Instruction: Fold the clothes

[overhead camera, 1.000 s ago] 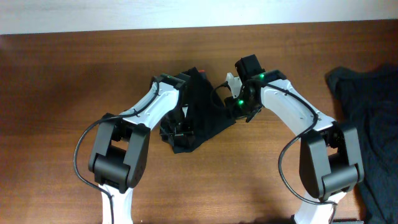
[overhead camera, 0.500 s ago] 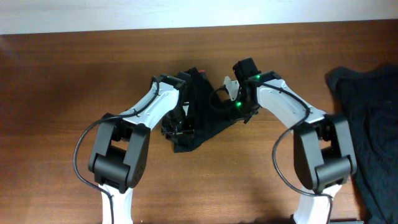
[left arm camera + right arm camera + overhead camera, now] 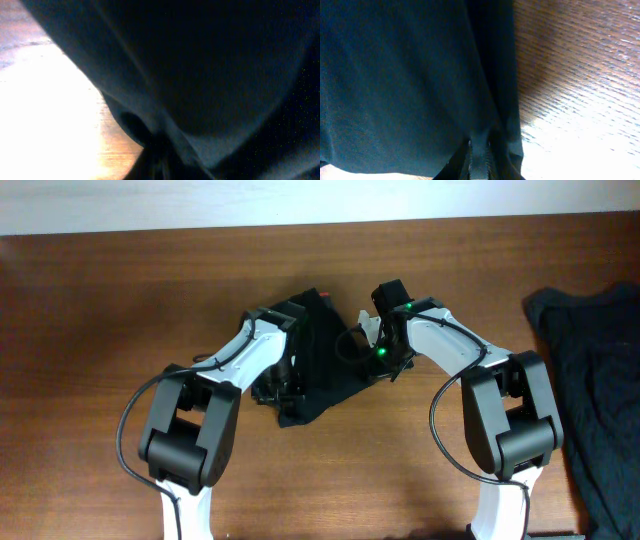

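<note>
The clothes [image 3: 322, 358], black trousers, sit bunched in a small peaked heap at the table's middle, with a sliver of red edging at the top. My left gripper [image 3: 283, 387] is against the heap's left side, shut on a fold of the fabric. In the left wrist view the dark cloth [image 3: 210, 70] fills most of the frame and hides the fingertips. My right gripper [image 3: 374, 356] is at the heap's right edge. In the right wrist view the fingers [image 3: 491, 156] pinch a narrow ridge of the cloth [image 3: 405, 75] between them.
A dark rumpled heap of other garments [image 3: 595, 380] lies at the table's right edge. Bare brown wood [image 3: 90, 330] stretches left of the arms and along the front. A pale strip [image 3: 300, 200] runs along the back.
My left gripper has closed on the fabric. The right gripper has come down toward the table with its fold, and the heap has pulled in tighter between the two.
</note>
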`<state>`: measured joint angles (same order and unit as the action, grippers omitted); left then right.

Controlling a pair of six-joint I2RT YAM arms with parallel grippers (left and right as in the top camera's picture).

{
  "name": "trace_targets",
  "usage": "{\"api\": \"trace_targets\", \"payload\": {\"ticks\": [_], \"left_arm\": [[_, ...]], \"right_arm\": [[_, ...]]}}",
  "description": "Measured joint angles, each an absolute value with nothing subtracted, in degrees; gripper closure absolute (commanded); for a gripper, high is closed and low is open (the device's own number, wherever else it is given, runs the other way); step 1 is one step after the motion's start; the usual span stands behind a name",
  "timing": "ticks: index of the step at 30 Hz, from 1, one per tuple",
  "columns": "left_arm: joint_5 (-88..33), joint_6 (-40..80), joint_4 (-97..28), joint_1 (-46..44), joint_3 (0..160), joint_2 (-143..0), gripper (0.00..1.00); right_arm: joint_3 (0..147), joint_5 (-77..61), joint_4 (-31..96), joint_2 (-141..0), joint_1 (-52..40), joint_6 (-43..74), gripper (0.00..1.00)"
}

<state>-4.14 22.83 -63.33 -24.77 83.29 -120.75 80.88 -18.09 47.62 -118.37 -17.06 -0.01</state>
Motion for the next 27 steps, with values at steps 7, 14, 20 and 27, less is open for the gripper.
{"api": "trace_targets", "payload": {"ticks": [7, 14, 20, 27], "left_arm": [[-2.9, 22.8, -65.5, -24.6, 82.8, -120.1, 0.99], [-2.1, 23.0, -67.1, -24.2, 84.8, -114.9, 0.84], [-3.2, 23.4, -68.4, -24.2, 85.7, -110.4, 0.75], [-3.3, 23.4, -68.4, -24.2, 85.7, -110.4, 0.63]], "right_arm": [[80.9, -18.0, 47.6, -118.4, -17.1, 0.0, 0.83], [80.9, -17.8, 47.7, -118.4, -17.1, -0.1, 0.83], [80.9, -18.7, 48.0, -118.4, -17.1, -0.1, 0.96], [85.4, -26.4, 56.3, -118.4, -17.0, -1.0, 0.90]]}}
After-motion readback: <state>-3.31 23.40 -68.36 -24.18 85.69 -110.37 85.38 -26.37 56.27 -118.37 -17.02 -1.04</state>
